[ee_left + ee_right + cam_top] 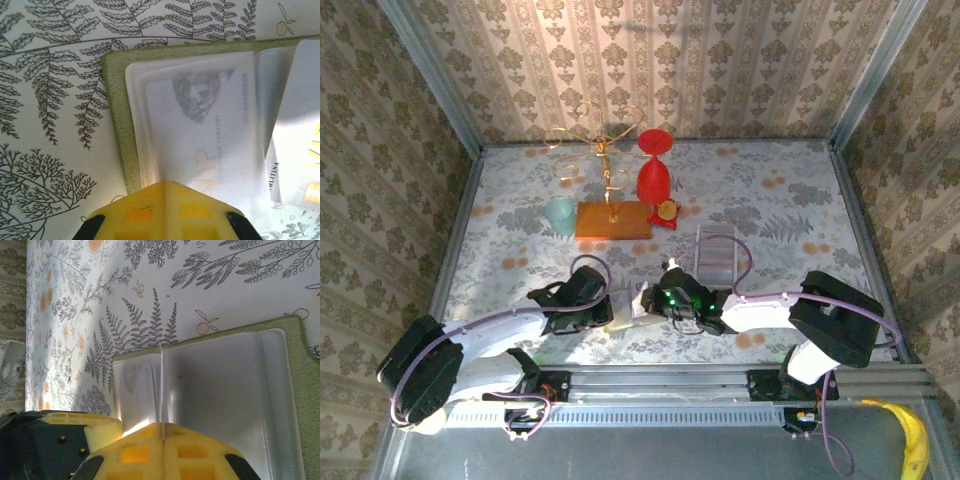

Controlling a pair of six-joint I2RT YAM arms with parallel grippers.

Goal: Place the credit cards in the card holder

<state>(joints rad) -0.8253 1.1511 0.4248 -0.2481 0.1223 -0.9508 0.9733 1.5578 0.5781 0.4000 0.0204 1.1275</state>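
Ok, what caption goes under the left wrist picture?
Shut left tool at the edge of a whitish VIP card sleeved in the green card holder.

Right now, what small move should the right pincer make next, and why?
Probably ease the right pincer forward: its whitish card sits tilted over the card holder, seemingly not yet in a sleeve, while the left pincer pins the holder.

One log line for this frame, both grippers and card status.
left gripper: shut on holder | right gripper: shut on held card, above open sleeves | sleeved card: in holder | status: held card not yet in
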